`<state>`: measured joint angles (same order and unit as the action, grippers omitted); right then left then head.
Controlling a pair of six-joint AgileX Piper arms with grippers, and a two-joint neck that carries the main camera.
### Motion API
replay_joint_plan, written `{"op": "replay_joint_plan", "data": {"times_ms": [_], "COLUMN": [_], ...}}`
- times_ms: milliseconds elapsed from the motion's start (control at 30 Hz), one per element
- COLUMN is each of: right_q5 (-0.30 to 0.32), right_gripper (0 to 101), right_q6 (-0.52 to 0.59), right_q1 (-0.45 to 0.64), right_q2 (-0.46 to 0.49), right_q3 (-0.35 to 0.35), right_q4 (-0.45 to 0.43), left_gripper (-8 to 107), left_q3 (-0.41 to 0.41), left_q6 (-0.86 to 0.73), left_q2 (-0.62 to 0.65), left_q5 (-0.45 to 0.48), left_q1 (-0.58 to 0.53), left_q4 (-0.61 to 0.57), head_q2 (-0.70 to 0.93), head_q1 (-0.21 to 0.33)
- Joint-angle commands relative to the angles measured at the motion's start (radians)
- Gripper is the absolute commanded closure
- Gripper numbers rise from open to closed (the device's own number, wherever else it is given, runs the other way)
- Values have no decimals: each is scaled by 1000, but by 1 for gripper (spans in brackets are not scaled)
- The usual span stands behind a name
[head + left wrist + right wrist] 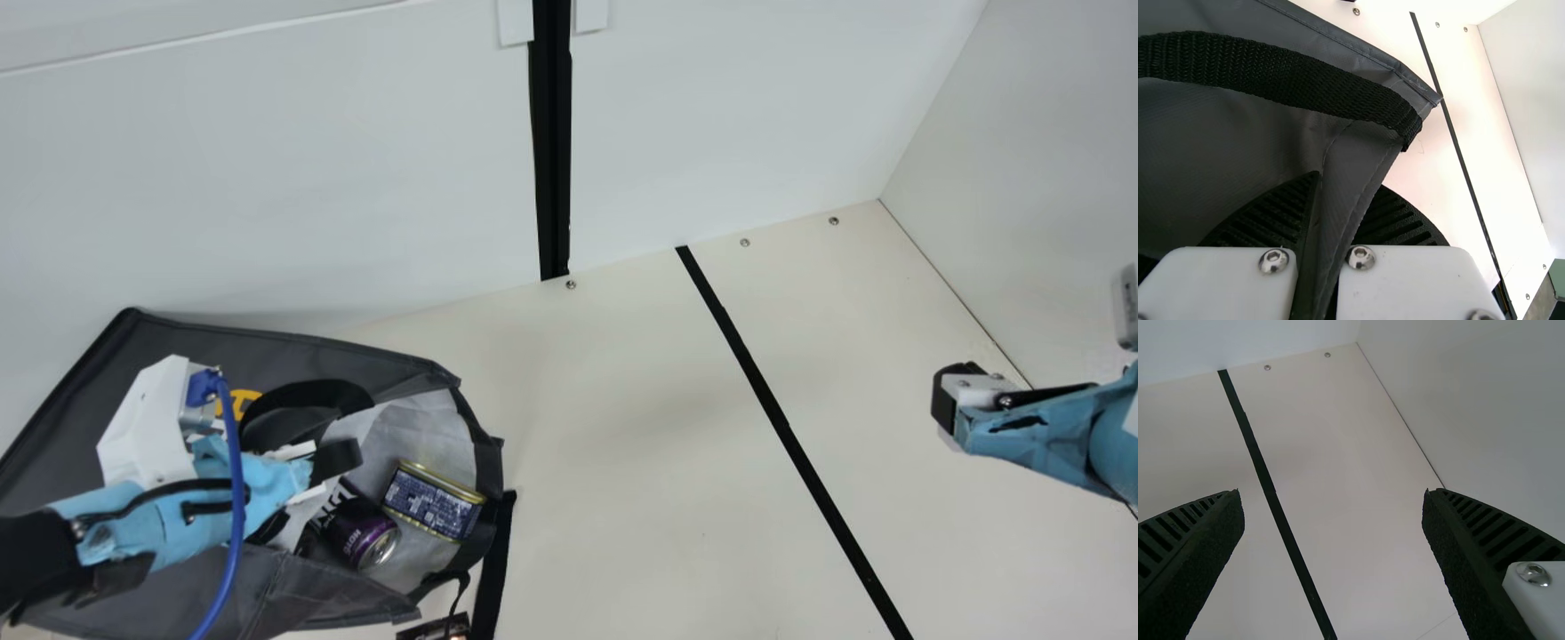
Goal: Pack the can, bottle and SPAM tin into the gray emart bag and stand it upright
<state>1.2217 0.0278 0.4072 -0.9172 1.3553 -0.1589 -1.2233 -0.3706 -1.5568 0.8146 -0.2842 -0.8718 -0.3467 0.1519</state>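
In the main view, the gray fabric emart bag (pixel 204 338) lies on its side at the left of the cream table (pixel 622 427), its pale-lined mouth gaping toward the table's middle. Inside the mouth rest the dark purple cylindrical can (pixel 356 529), its silvery end facing outward, and, just beside it, the SPAM tin (pixel 434 502), a rounded block with a dark blue printed label and gold-coloured rims. The left gripper (pixel 311 484) is over the bag near the can. A black strap (pixel 494 569) stands out past the mouth. Cut off by the bottom edge is a small dark printed thing (pixel 433 628), perhaps a packet, though too little of it shows to be sure. The right gripper (pixel 946 402) is well apart from the bag, near the white side wall (pixel 1049 160), above the table.

In the left wrist view, the left gripper (pixel 1350 181) is clamped on a fold of the bag's gray fabric, one ribbed finger on each side of it. A black woven handle (pixel 1291 77) curves across the fabric just beyond the fingertips.

In the right wrist view, the right gripper (pixel 1333 492) is spread wide with nothing between its fingers, and a black line (pixel 1275 503) runs along the table beyond.
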Motion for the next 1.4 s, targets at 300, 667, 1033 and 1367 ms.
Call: {"op": "replay_joint_plan", "data": {"times_ms": [300,667,1033,1367], "right_q5": [-2,-2,-2,-2], "right_gripper": [6,6,6,6], "right_q6": [39,52,63,54], "right_q1": [57,60,24,-65], "right_q2": [-14,-16,-11,-26], "right_q3": [11,6,-26,-60], "right_q4": [70,91,99,102], "left_gripper": [107,107,107,107], "left_q3": [0,0,0,0], "left_q6": [0,0,0,0], "left_q2": [0,0,0,0], "left_q5": [0,0,0,0], "left_q1": [0,0,0,0], "left_q4": [0,0,0,0], "head_q2": [-2,-2,-2,-2], "head_q1": [23,23,23,23]}}
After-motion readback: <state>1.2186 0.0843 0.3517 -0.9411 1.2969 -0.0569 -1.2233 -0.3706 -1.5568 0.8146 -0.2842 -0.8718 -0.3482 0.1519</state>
